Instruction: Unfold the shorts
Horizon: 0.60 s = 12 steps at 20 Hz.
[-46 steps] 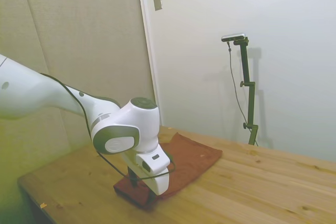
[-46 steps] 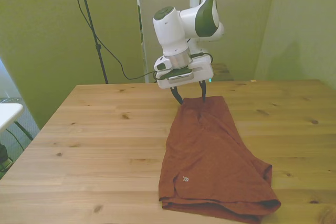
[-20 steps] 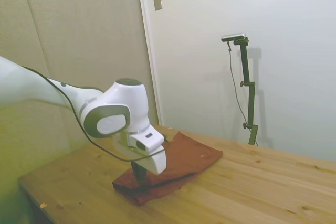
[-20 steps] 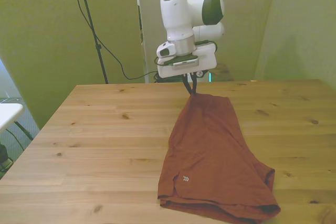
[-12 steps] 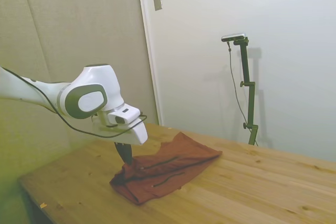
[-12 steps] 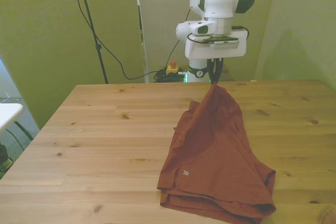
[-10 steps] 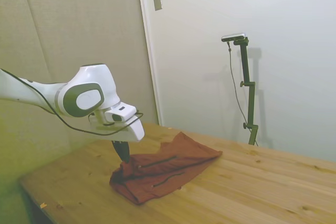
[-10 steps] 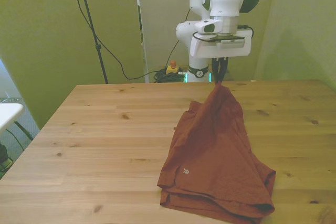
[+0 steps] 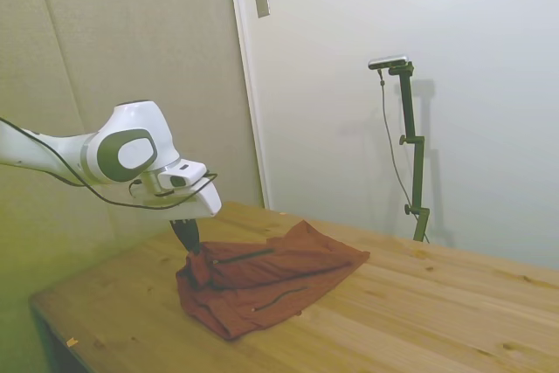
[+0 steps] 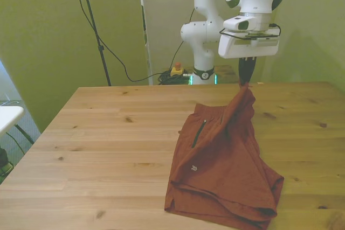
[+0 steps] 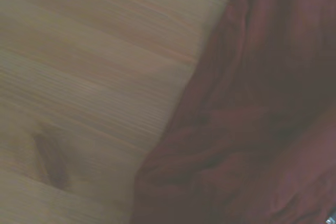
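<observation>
Here the gripper pinches one edge of the shorts, its two dark fingers pressed together on a peak of rust-red cloth lifted off the table. In the front view that peak stands toward the far side of the table, right of the middle, and the fabric slopes down from it to the bulk of the garment, which lies on the wood and reaches close to the near edge. The lifted layer has peeled toward the front view's right, uncovering a lower layer with a short dark zipper running lengthwise along it. A small pale logo sits on the fabric near the front view's left side of the garment; it is too small to read as letters or a brand.

In the side view the gripper holds the cloth at the end nearest the arm, and the shorts spread away from it in loose folds, with two thin dark zipper lines showing. The wrist view is blurred: red fabric fills one part and bare wood the other.
</observation>
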Each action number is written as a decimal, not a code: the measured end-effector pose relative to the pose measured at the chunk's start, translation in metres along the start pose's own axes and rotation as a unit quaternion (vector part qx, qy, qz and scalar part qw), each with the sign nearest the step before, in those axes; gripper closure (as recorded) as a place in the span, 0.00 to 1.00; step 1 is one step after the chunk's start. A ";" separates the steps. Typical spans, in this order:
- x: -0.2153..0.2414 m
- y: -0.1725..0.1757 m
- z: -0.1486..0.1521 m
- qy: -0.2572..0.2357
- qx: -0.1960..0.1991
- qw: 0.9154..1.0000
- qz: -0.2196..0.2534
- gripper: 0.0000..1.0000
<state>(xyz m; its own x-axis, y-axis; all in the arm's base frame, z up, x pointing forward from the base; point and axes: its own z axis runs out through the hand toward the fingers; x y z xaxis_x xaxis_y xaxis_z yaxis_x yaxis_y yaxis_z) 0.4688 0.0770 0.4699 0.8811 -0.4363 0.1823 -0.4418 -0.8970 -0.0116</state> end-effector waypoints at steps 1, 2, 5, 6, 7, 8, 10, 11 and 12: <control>-0.004 -0.006 0.001 -0.002 0.001 1.000 -0.008 0.00; -0.008 -0.013 0.002 -0.003 0.002 1.000 -0.017 0.00; -0.019 -0.037 0.002 -0.004 0.006 0.999 -0.043 0.00; -0.021 -0.045 0.004 -0.006 0.007 0.999 -0.051 0.00; -0.023 -0.052 0.006 -0.007 0.008 0.998 -0.057 0.00; -0.024 -0.059 0.009 -0.010 0.009 0.998 -0.062 0.00; -0.024 -0.074 0.017 -0.016 0.012 0.997 -0.069 0.00; -0.024 -0.082 0.022 -0.020 0.014 0.997 -0.073 0.00; -0.024 -0.092 0.027 -0.024 0.016 0.997 -0.077 0.00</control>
<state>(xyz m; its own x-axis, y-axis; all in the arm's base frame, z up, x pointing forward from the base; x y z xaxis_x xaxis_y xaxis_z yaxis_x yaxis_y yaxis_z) 0.4925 0.1685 0.4405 0.9454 -0.2952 0.1377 -0.2956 -0.9551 -0.0182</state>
